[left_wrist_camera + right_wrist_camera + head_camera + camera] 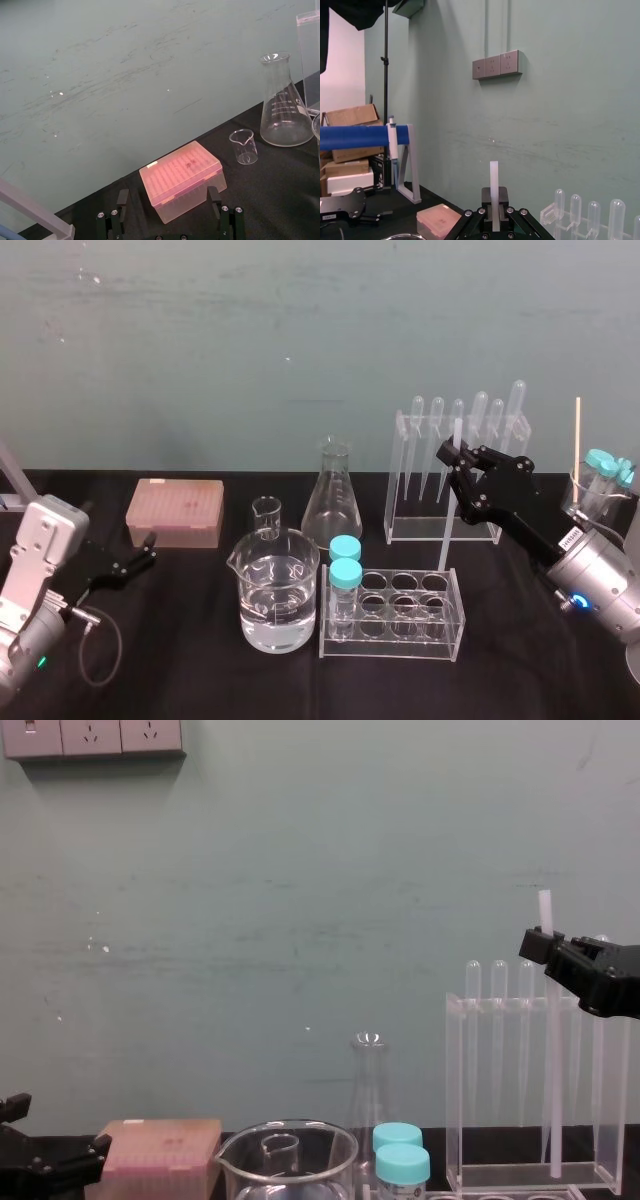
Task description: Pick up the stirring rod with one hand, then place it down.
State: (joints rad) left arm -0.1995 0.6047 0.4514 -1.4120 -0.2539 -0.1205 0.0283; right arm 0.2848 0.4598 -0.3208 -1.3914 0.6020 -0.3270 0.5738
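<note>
The stirring rod [447,530] is a thin translucent-white stick held upright, tilted slightly, in front of the pipette rack [412,490]. My right gripper [458,462] is shut on it near its upper end. The chest view has the rod [553,1080] hanging down from that gripper [546,942], its tip poking out above. In the right wrist view the rod [494,182] rises straight out of the closed fingers [484,214]. Its lower end is by the back right of the tube rack [395,640]; I cannot tell whether it touches. My left gripper [146,556] rests open at the left.
A large beaker of water [278,590], a small beaker [266,515] and a conical flask [333,498] stand mid-table. A pink tip box [175,512] lies at the left. Two blue-capped tubes [345,565] sit in the tube rack. A glass with a wooden stick [590,490] is far right.
</note>
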